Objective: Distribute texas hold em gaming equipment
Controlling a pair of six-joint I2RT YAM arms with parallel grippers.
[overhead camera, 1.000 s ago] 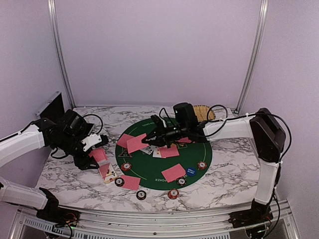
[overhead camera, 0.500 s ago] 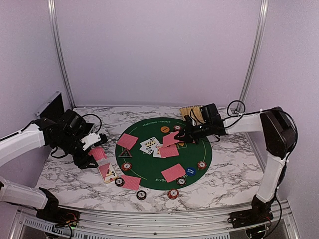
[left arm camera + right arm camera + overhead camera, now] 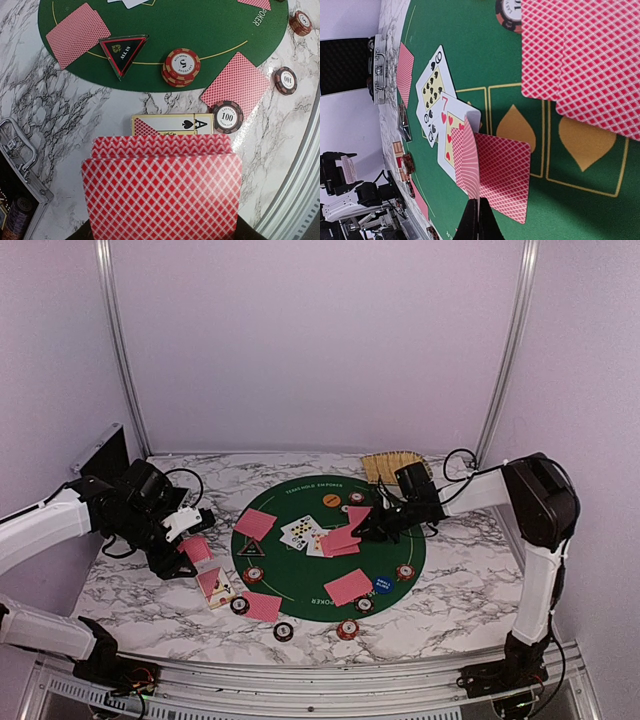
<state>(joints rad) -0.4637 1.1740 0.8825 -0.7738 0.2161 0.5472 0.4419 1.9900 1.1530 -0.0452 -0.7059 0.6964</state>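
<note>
We see the left gripper (image 3: 186, 555) clamped on a deck of red-backed cards (image 3: 162, 195), over the left side of the marble table (image 3: 460, 590), off the green felt mat (image 3: 300, 578). The right gripper (image 3: 479, 222) has its fingers pressed together on one red-backed card (image 3: 470, 160), held on edge and bowed, above the mat's middle.

We count seven face-down cards (image 3: 255, 523) lying flat:
- two overlapped by the mat's left edge
- one near its near edge
- one on the marble off the near-left edge
- one under the pinched card
- two overlapped just beyond it

Face-up, we can read three. The nine of spades, queen of spades (image 3: 434, 82) and seven of hearts (image 3: 451, 131) are at mat centre, and the ace of spades (image 3: 172, 124) on the marble is printed on a card box.

There are seven spots of poker chips (image 3: 405, 571), four on the mat and three on the marble along its near edge.

There are three markers, all on the mat:
- the orange button (image 3: 331, 500), at the far edge
- the blue button (image 3: 383, 584), at the near right
- the black triangle ALL IN marker (image 3: 123, 52), at the left

One tan woven tray (image 3: 393, 465) sits at the table's far edge.
</note>
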